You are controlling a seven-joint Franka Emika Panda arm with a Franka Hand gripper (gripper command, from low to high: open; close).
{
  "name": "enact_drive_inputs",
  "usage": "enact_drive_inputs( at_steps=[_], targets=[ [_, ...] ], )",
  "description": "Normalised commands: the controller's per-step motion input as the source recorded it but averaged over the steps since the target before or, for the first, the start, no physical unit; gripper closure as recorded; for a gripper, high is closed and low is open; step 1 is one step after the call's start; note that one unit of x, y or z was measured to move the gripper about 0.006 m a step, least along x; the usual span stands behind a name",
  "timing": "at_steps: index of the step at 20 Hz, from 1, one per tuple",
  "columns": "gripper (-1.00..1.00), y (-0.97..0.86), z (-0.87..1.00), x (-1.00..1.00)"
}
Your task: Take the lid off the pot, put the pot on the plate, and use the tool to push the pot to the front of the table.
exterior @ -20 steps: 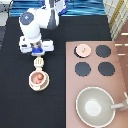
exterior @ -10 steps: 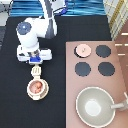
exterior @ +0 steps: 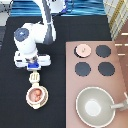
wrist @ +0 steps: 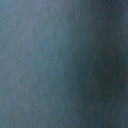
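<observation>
While the pot (exterior: 36, 94) sits uncovered on the plate (exterior: 44, 101) on the table (exterior: 15, 105) toward the exterior view's bottom left, my gripper (exterior: 34, 67) hangs just behind it. The tool (exterior: 34, 78) is held in my gripper, blade toward the pot. The lid (exterior: 83, 49) rests on the stove (exterior: 120, 80), by the burners (exterior: 92, 60). Claw state: closed on the tool. Wrist view: plain blue-grey blur.

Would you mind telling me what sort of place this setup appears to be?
Probably a toy-kitchen test bench: a stove panel with black burners, a grey sink, and a pot on a plate. The gripper holds the tool behind it.
</observation>
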Motion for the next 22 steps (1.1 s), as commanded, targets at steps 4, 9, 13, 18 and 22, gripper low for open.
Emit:
enact_drive_inputs(
  at_steps=[4,9,13,18,22],
  targets=[
    [1.00,0.06,0.26,1.00],
    [1.00,0.19,0.26,0.98],
    [1.00,0.21,0.30,0.98],
    [1.00,0.25,0.31,0.95],
    [1.00,0.12,0.32,0.97]
  ],
)
